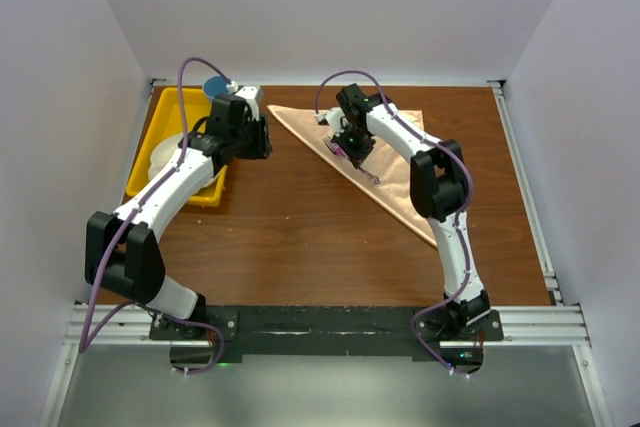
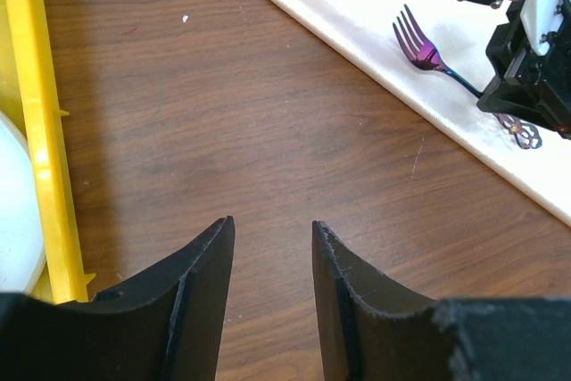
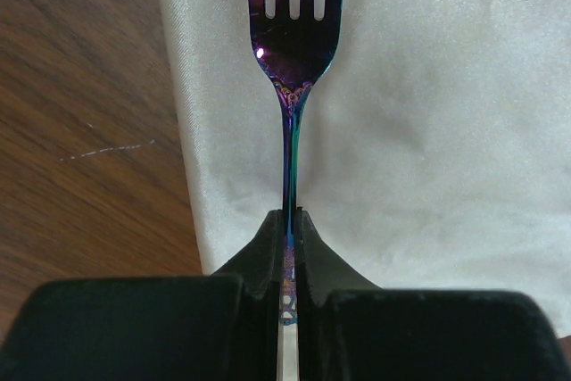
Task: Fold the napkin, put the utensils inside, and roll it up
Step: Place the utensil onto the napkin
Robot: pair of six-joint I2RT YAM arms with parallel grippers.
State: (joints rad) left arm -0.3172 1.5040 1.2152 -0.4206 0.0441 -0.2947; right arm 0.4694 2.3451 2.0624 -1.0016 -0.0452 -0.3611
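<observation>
The napkin (image 1: 395,185) lies folded into a peach triangle on the wooden table; it looks pale cream in the wrist views (image 3: 428,131) (image 2: 357,6). The fork (image 1: 333,148) has an iridescent purple-blue sheen, and its tines (image 3: 293,42) sit over the cloth near its left edge. My right gripper (image 3: 292,213) is shut on the fork's thin handle, as also shown from the side (image 2: 526,86). My left gripper (image 2: 272,225) is open and holds nothing. It hovers over bare wood between the yellow bin and the napkin (image 1: 262,137).
A yellow bin (image 1: 160,107) stands at the table's far left with a white plate (image 1: 165,157) in it. Its rim (image 2: 40,131) runs just left of my left fingers. A blue round object (image 1: 215,85) sits at the bin's back corner.
</observation>
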